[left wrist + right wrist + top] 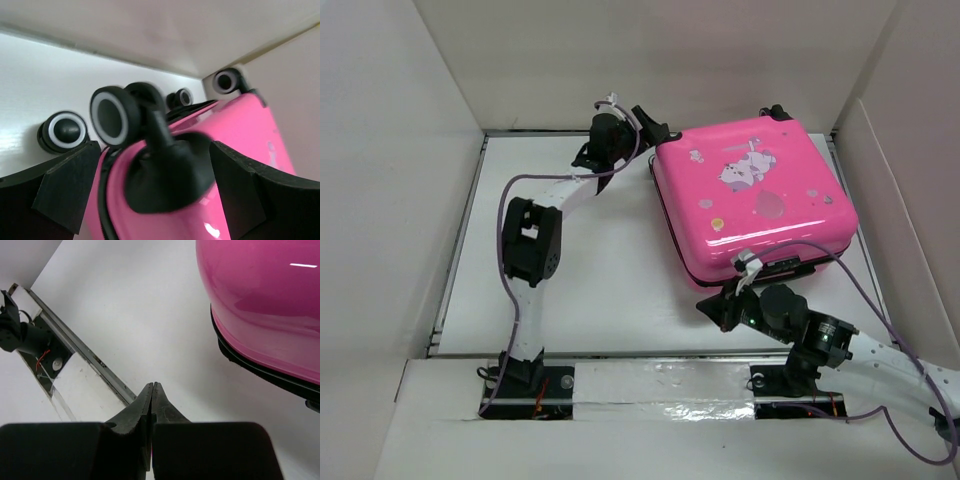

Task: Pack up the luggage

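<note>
1. Pink hard shell up, the luggage (755, 200) lies flat and shut on the right, far part of the table (600, 260). Its printed side faces the overhead camera. What is inside is hidden.
2. The wheels sit along the far edge, so the case points its wheel end at the back wall. Its near edge faces the right arm.
3. The shell is nearly square. I judge the long axis to run from the wheel end to the near edge, slanting a little rightwards as it comes near.
4. The left gripper (658, 133) is at the far left corner with its jaws wide apart. In the wrist view they stand on either side of the closest wheel (114, 115) and its black bracket, holding nothing.
5. That straddle looks chosen because the bracket is the one narrow thing on a shell too broad to pinch. It would serve for tugging or steadying the corner.
6. The right gripper (715, 305) hovers just beside the near left corner with its fingers (145, 405) pressed together and empty. It is not touching the shell.
7. Closed like that, it would work as a blunt pusher or a stop against the case sliding nearward. Whether the zipper is fully run I cannot tell.
</note>
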Tool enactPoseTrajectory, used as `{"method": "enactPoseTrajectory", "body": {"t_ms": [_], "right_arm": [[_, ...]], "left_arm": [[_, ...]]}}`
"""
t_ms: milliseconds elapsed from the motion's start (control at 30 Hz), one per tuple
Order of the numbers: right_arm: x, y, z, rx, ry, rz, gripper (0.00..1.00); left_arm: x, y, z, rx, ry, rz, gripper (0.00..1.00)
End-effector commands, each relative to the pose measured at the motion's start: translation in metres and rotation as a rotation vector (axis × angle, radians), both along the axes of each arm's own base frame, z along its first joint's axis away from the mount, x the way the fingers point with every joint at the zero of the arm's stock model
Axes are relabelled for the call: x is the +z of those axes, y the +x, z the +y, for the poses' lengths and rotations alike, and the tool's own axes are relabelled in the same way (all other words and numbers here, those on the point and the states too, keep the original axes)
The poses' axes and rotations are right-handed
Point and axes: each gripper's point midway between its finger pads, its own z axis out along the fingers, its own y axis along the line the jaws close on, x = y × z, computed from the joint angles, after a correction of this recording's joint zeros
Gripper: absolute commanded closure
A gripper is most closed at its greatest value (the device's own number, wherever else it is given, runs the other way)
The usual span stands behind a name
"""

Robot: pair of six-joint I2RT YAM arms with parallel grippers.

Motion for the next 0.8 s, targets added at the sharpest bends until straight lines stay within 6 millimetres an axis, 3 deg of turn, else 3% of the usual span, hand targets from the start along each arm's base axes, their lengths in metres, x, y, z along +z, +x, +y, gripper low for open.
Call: {"method": "enactPoseTrajectory", "body": {"t_ms": [0,167,267,300,400,633,767], "right_arm": [[0.023,-0.006,0.009,0.044,0.067,-0.012,1.0],[0.015,0.0,0.004,-0.009,0.048,0.01,1.0],[0.002,0.006,-0.008,-0.098,0.026,0.059,0.81],[0.0,0.006,-0.009,-0.116,0.038,0.078,0.65],[-0.014,0.009,-0.015,-0.166,0.036,0.107,0.47],[-0.035,0.012,-0.032,-0.272,-0.019,0.175,0.36],[-0.039,0.021,-0.039,-0.339,-0.004,0.157,0.29]], "left_arm": [[0.009,0.011,-0.014,-0.056,-0.013,0.026,0.09],[0.001,0.024,-0.025,-0.051,-0.007,0.053,0.09],[0.0,0.028,-0.034,-0.06,-0.014,0.057,0.09],[-0.002,0.031,-0.036,-0.062,-0.017,0.057,0.09],[-0.007,0.033,-0.045,-0.072,-0.036,0.067,0.09],[-0.003,0.039,-0.06,-0.087,-0.122,0.067,0.11],[0.004,0.04,-0.067,-0.082,-0.199,0.044,0.22]]}}
